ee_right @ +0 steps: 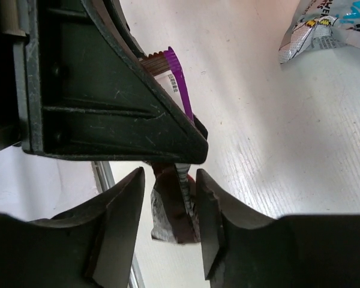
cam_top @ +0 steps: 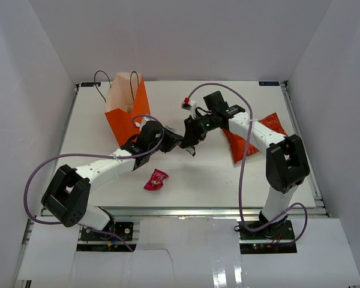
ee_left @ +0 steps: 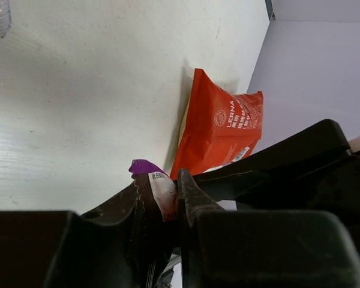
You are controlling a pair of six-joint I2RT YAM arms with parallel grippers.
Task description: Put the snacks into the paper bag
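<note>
- The left claw (ee_left: 162,195) is closed tight on the purple candy (ee_left: 146,170). In the left wrist view the wrapper's crimped end pokes up between the two fingers, near the bottom centre of the frame.
- The right claw (ee_right: 171,201) is narrow, with one finger either side of the same wrapper's lower end. A sliver of gap seems to show at the left finger, so I cannot tell whether it grips.
- The candy's long axis runs from one claw to the other. In the right wrist view that is top to bottom, slightly tilted, with the purple end under the left claw's dark finger and the brownish end between the right claw's fingers.
- In the top view the two claws meet tip to tip at the centre of the table (cam_top: 198,174), with the candy off the surface between them.
- The paper bag (cam_top: 127,117) stands upright at upper left with its mouth open upward, just beside the left arm's wrist and well apart from the right arm's base.
- My judgement is that the left arm is nearer the bag. The candy needs carrying up and to the left of the frame, then lifting over the rim.
- The chip bag (cam_top: 255,141) lies at right under the right arm.
- A pink candy (cam_top: 156,179) lies below centre.
- A silver wrapper (ee_right: 324,30) lies on the table too.
</note>
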